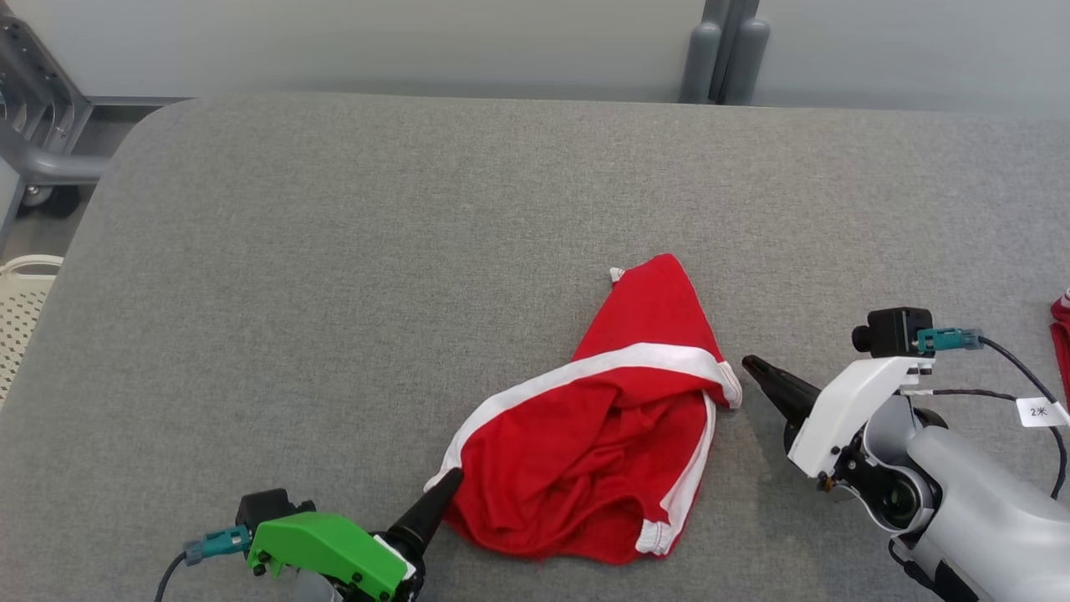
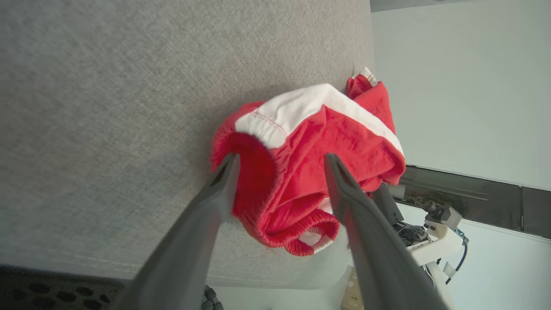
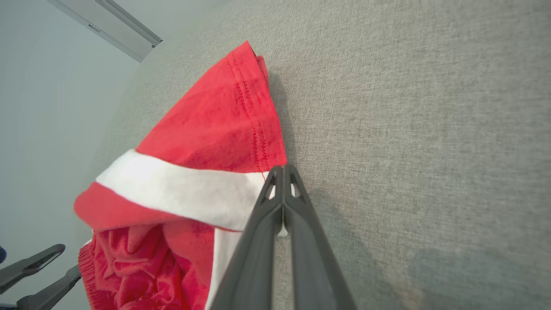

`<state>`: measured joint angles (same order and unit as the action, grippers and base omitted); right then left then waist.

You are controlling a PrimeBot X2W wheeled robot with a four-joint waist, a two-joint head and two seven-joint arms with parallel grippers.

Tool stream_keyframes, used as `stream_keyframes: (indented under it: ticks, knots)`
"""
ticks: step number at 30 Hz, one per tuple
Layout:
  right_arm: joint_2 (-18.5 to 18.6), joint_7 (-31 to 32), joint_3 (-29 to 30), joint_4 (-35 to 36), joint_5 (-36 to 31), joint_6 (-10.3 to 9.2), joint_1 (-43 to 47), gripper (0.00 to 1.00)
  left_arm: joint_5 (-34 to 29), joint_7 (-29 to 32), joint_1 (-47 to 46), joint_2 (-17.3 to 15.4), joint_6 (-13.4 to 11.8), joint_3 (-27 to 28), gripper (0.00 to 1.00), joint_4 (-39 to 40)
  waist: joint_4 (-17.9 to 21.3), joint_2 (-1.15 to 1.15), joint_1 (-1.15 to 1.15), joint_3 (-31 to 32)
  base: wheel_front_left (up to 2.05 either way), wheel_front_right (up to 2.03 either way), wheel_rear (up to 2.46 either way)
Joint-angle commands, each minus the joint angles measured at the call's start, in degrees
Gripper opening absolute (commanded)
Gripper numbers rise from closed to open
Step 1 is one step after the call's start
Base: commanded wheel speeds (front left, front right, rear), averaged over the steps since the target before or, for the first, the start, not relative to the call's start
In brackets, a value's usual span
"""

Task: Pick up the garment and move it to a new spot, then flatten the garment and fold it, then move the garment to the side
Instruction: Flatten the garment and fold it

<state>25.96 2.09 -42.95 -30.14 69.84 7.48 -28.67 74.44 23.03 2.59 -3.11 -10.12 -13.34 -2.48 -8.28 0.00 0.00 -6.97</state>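
Red, white-banded garment crumpled on grey woven table; left hand wide, right hand closed, both empty.

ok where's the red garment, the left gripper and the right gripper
red garment (image 1: 602,443), head view, on its crumpled red middle
left gripper (image 2: 280,158), left wrist view, midway between its open fingertips
right gripper (image 3: 283,171), right wrist view, where its shut fingertips meet
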Motion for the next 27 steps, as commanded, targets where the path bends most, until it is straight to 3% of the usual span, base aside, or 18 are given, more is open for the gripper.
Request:
stream_keyframes:
  ticks: [1,13,14,16,17,19,20,27]
  knots:
    - [0.37,-0.41,-0.22,-0.01,0.28,0.02,-1.11,0.00,0.16,-0.43,-0.78,-0.05,-0.28,0.02,1.00,-0.72,0.18,0.00,0.00,-0.41,0.00,0.00,0.00]
    - [1.50,-1.09,-1.94,-0.09,1.56,0.02,-2.31,0.00,1.77,-3.77,-5.67,0.13,0.95,-0.75,1.00,-7.34,1.03,0.00,0.00,-1.68,0.00,0.00,0.00]
    - [1.58,-1.14,-2.06,-0.11,1.72,0.02,-2.35,0.00,1.86,-3.93,-5.93,0.11,1.08,-0.78,0.96,-7.76,1.07,0.00,0.00,-1.65,0.00,0.00,0.00]
    - [1.75,-1.18,-2.36,-0.21,1.95,0.02,-2.42,0.00,1.95,-4.36,-6.22,0.12,1.18,-0.92,0.69,-8.62,1.14,0.00,0.00,-1.52,0.00,0.00,0.00]
    - [1.79,-1.20,-2.52,-0.24,1.95,0.02,-2.46,0.00,2.04,-4.63,-6.40,0.12,1.24,-0.86,0.45,-9.01,1.19,0.00,0.00,-1.43,0.00,0.00,0.00]
    - [1.91,-1.31,-2.77,-0.31,2.18,0.02,-2.61,0.00,2.09,-5.26,-6.93,0.12,1.48,-0.64,0.25,-9.79,1.24,0.00,0.00,-1.28,0.00,0.00,0.00]
    - [1.98,-1.37,-2.93,-0.33,2.26,0.02,-2.67,0.00,2.20,-5.66,-7.21,0.11,1.60,-0.35,0.00,-10.19,1.25,0.00,0.00,-1.22,0.00,0.00,0.00]
    - [4.07,-1.12,-3.43,1.85,2.86,0.02,-4.27,0.00,0.30,-7.43,-11.08,-0.78,3.90,-0.58,0.00,-9.52,1.05,0.00,0.00,-1.47,0.00,0.00,0.00]
